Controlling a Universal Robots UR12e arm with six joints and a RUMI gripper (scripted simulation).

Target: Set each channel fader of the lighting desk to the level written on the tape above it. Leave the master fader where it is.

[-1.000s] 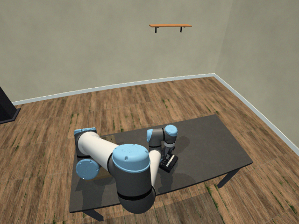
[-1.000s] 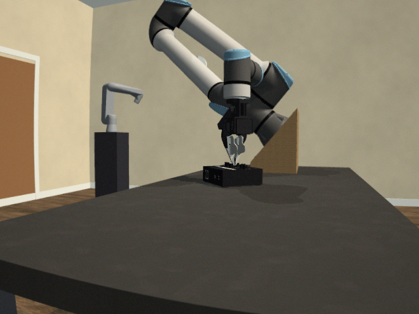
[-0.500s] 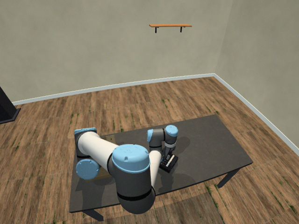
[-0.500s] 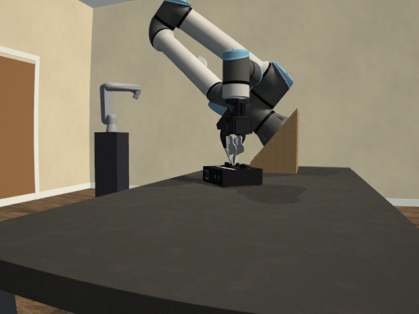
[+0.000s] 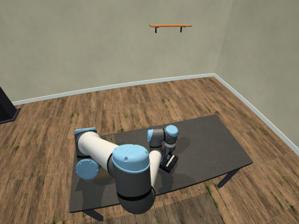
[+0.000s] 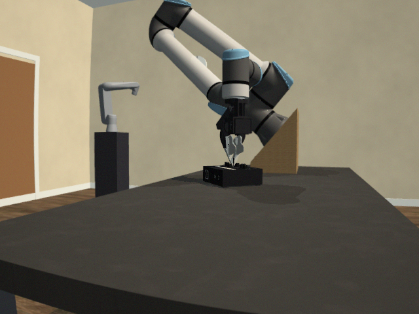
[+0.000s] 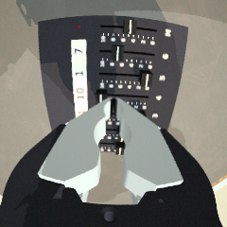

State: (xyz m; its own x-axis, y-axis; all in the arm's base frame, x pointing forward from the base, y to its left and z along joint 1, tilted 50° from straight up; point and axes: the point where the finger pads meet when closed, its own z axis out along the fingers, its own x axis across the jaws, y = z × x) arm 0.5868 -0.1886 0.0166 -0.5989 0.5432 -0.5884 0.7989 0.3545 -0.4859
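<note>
The lighting desk [image 5: 166, 168] [image 6: 241, 177] [image 7: 54, 61] sat beneath the gripper [image 5: 164, 161] [image 6: 233, 165] [image 7: 113, 100], its fingers together, empty; fader 6 [image 7: 117, 53], fader 5 [image 7: 147, 78] and fader 4 [image 7: 101, 96] seemed set, the other 3 channels unreadable, possibly left

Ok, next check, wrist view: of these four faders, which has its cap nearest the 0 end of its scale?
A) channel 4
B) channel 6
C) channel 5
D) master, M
C: the channel 5 cap sits by the 0 end, while the other three sit farther toward 10.
</note>
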